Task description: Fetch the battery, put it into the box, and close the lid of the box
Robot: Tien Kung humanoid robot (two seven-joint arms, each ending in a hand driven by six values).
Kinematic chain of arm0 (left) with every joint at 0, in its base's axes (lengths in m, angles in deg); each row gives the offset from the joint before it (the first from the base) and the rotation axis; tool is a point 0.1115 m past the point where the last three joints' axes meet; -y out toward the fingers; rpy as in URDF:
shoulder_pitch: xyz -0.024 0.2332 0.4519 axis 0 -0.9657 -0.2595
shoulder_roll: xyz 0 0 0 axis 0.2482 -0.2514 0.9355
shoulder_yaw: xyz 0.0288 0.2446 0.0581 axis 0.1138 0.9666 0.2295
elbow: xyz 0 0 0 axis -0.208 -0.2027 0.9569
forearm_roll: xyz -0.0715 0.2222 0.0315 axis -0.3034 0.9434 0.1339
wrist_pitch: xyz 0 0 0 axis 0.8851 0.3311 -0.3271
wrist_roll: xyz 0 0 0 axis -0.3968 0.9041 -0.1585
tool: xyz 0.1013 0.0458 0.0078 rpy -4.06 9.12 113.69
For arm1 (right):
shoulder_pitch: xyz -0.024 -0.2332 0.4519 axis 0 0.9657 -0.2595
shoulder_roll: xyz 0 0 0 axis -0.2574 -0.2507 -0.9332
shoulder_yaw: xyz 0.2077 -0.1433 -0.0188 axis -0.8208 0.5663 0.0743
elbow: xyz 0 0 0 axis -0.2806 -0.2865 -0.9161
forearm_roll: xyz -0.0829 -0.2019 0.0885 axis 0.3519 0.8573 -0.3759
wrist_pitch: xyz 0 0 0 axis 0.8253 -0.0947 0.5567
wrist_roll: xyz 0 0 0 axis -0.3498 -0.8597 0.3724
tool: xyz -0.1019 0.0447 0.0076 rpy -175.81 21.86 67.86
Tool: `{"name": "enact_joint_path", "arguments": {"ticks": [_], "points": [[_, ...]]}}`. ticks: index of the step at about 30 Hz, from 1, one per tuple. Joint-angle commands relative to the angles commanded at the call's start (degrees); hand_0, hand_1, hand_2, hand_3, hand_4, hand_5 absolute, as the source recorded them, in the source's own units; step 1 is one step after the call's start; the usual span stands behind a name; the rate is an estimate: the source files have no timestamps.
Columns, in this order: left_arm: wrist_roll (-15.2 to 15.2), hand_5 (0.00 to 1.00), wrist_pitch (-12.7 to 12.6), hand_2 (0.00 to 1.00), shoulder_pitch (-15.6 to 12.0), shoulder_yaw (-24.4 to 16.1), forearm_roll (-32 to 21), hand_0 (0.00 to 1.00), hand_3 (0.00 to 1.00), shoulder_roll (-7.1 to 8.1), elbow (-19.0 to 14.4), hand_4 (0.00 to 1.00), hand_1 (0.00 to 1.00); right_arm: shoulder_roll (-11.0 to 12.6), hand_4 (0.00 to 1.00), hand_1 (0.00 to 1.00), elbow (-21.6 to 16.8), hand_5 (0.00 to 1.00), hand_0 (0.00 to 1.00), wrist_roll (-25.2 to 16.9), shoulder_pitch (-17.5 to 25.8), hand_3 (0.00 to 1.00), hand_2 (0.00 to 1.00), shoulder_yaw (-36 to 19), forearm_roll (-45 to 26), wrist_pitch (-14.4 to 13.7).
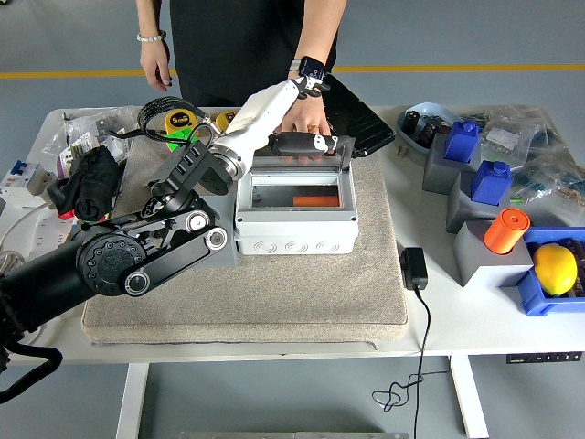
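The white box [294,224] stands on the grey mat, its clear lid [297,163] upright at the back. An orange battery [315,198] lies inside the box. My left hand [311,112] is raised over the lid's top edge and holds nothing, fingers spread. Its black thumb [302,142] lies along that edge and the other fingers point up past it. A person's hand [306,117] with a watch rests behind the lid, close to my fingers.
On the grey mat [366,283] a yellow tape measure [183,117] lies at the back left. Left of the mat are a black cloth [87,183] and a colour cube [90,230]. A black adapter [413,267], an orange cylinder [505,229] and a lemon [555,267] sit on the right.
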Motion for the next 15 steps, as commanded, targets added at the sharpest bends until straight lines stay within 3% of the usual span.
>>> {"name": "enact_joint_path", "arguments": {"ticks": [5, 6, 11, 12, 15], "points": [[2.42, 0.676, 2.62, 0.836, -0.08, 1.16, 0.15, 0.803, 0.841, 1.23, -0.21, 0.998, 0.847, 0.01, 0.954, 0.668, -0.07, 0.453, 0.630, -0.03, 0.09, 0.584, 0.676, -0.28, 0.07, -0.03], [3.14, 0.682, 3.42, 0.769, -0.18, 1.43, 0.28, 0.713, 0.781, 1.44, -0.70, 0.998, 0.760, 0.02, 0.954, 0.668, -0.10, 0.454, 0.628, -0.02, 0.09, 0.583, 0.676, -0.31, 0.09, -0.02], [5.54, 0.682, 6.27, 0.769, -0.78, 2.08, -0.17, 0.713, 0.781, 2.22, -3.65, 0.998, 0.760, 0.07, 0.954, 0.668, -0.23, 0.454, 0.628, -0.05, 0.11, 0.583, 0.676, -0.47, 0.17, -0.05], [5.83, 0.698, 6.57, 0.703, -0.81, 2.17, -0.23, 0.468, 0.735, 2.32, -4.12, 0.998, 0.640, 0.07, 0.954, 0.668, -0.22, 0.454, 0.629, -0.05, 0.11, 0.583, 0.677, -0.48, 0.17, -0.05], [7.37, 0.698, 8.34, 0.703, -0.64, 2.74, -0.36, 0.468, 0.735, 2.60, -5.15, 0.998, 0.640, 0.08, 0.954, 0.668, -0.20, 0.454, 0.629, -0.03, 0.12, 0.583, 0.677, -0.47, 0.18, -0.03]]}}
